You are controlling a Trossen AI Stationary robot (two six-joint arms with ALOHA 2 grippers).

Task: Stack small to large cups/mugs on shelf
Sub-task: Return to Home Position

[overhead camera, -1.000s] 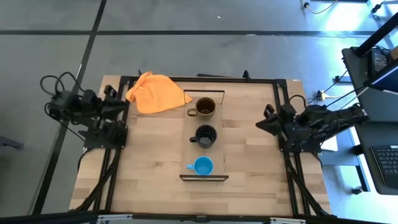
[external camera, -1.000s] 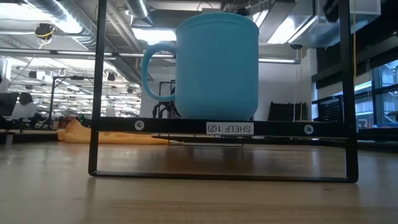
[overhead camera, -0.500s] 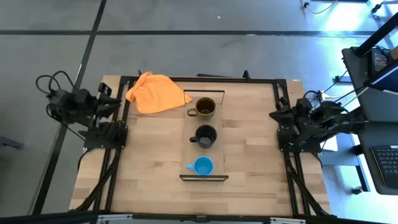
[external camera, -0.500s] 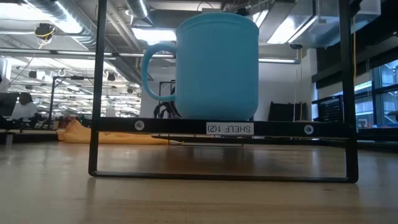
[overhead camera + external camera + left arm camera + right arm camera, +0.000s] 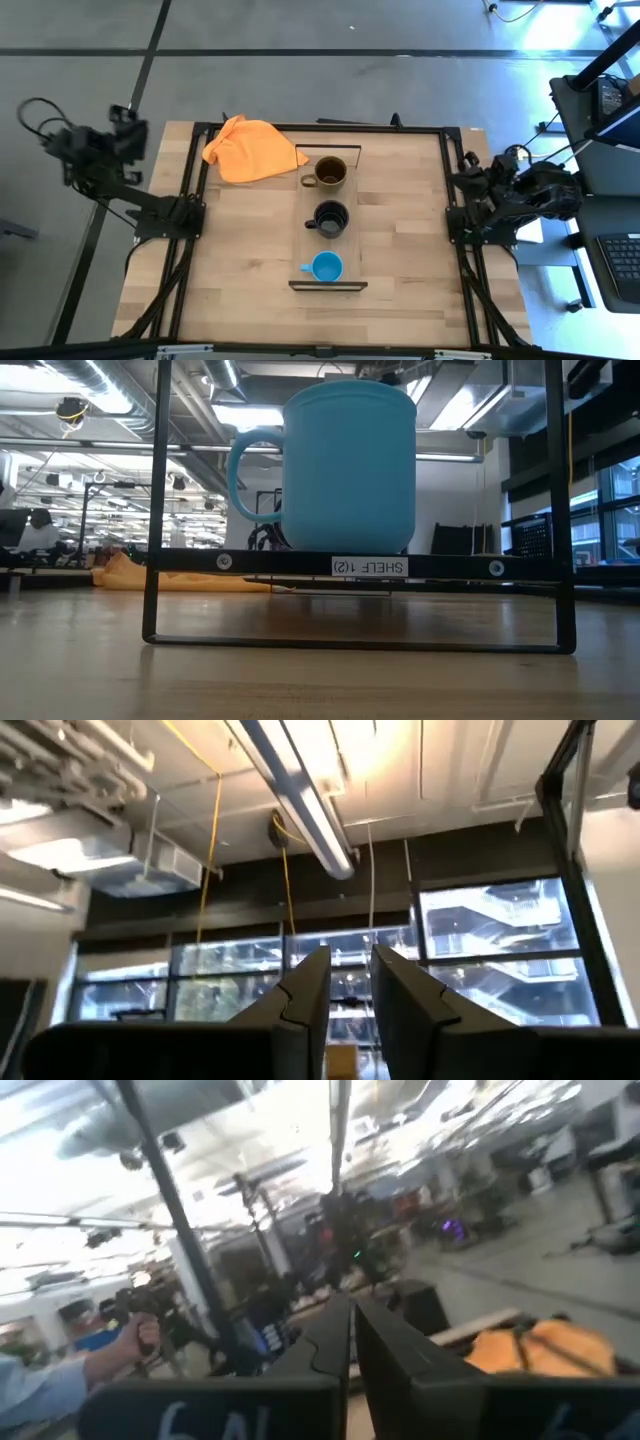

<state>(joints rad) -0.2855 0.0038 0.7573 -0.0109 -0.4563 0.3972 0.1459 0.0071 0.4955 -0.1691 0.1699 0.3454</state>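
Observation:
Three handled mugs stand in a row on the light-wood shelf (image 5: 310, 240). The brown-olive mug (image 5: 330, 173) is at the far end, the black mug (image 5: 330, 217) in the middle, and the blue mug (image 5: 326, 267) at the near end. In the low view the blue mug (image 5: 345, 465) rests by its base above the shelf's dark rail (image 5: 360, 566). My left gripper (image 5: 125, 122) (image 5: 350, 960) is off the table's left side, tipped up at the ceiling, slightly open and holding nothing. My right gripper (image 5: 468, 172) (image 5: 352, 1308) is at the right edge, shut and holding nothing.
An orange cloth (image 5: 250, 148) lies at the table's far left, next to the shelf's far end. Bare wooden tabletop (image 5: 240, 260) spreads on both sides of the shelf. In the right wrist view a person's hand (image 5: 125, 1342) shows in the room beyond.
Both arms have drawn back from the shelf. The left arm has moved out past the table's left edge and tipped upward; the right arm has pulled back toward the right edge. The mugs have stayed where they were.

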